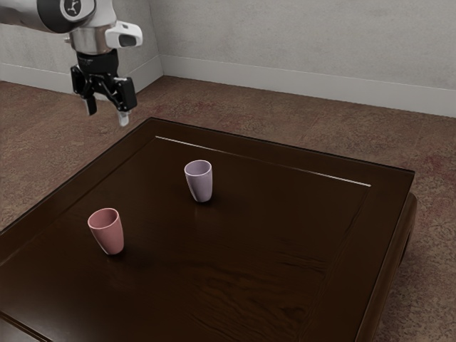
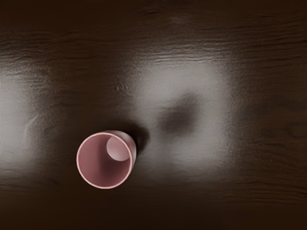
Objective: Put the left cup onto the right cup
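Pink tapered cup point(image 1: 105, 231) upright, mouth up, on dark wooden counter point(image 1: 285, 235), well below jaws at their 6 o'clock in exterior view. Jaws wide, empty. Lilac tapered cup point(image 1: 199, 180) upright at 2 o'clock from it, apart.

The arm point(image 1: 80, 13) is white and grey, its claw point(image 1: 107, 115) black with pale fingertips point(image 1: 123, 120).

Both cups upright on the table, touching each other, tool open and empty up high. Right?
Not quite. The pink cup and the purple cup stand apart, with bare table between them, as the exterior view shows. The rest holds: both are upright, and the tool is open and empty up high.
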Robot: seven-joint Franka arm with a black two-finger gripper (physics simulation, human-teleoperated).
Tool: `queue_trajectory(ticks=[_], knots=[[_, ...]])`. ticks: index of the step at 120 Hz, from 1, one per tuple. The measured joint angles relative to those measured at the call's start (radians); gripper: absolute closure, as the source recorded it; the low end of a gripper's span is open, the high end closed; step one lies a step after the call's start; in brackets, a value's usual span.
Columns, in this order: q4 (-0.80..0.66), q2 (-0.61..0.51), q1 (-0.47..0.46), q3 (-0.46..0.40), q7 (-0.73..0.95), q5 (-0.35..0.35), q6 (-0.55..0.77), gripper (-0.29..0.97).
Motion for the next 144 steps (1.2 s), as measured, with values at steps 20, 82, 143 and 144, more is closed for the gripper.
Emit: queue_trajectory(ticks=[20,82,143,144], knots=[[-0.095,-0.037,0.008,-0.012,0.007,-0.005,0.052,0.0],[-0.573,0.023,0.069,0.076,0.054,-0.01,0.569,0.0],[-0.731,-0.033,-0.01,0.063,0.092,-0.033,0.769,0.0],[-0.731,-0.033,-0.01,0.064,0.092,-0.033,0.77,0.0]])
